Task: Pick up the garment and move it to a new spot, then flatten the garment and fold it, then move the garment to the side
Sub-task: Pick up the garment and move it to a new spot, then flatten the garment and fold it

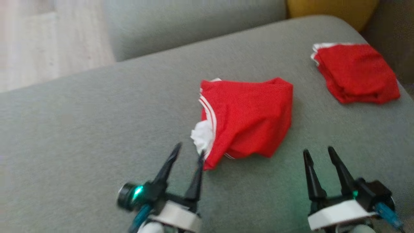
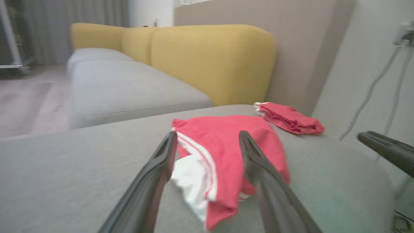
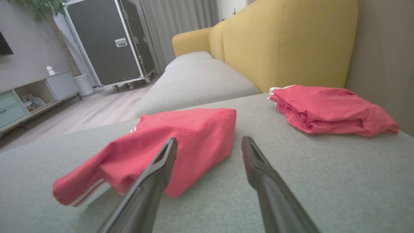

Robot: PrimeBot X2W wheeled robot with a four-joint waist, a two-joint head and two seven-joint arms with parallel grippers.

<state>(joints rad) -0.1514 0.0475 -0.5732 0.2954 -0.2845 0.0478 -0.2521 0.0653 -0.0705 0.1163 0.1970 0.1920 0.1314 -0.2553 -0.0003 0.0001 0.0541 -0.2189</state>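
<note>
The garment (image 1: 245, 119), red with white stripes and a white lining poking out, is lying bunched in a loose heap near the middle of the grey seat cushion (image 1: 81, 129). It is not yet flattened. Its striped edge is running away from the robot along the heap's left side, and its longest stretch seems to be going from the near-left corner toward the far right, though the bunching is making that hard to judge.

The left gripper (image 1: 190, 150) is sitting right at that near-left corner with its fingers spread and gripping nothing. Its inner finger is reaching the white lining, but I cannot tell whether it is touching. In the left wrist view the heap is lying straight ahead between the fingers. The right gripper (image 1: 318, 151) is hovering just off the heap's near-right side, also spread and empty, with bare cushion in front of it. The left arm is therefore looking like the nearer one for a first pinch.

Beyond the heap to the far right, a second red garment (image 1: 355, 72) is resting folded, well apart from it. Behind the heap a yellow backrest (image 2: 210, 61) is rising, and to the far left a pale wooden floor (image 1: 38, 42) is showing.
</note>
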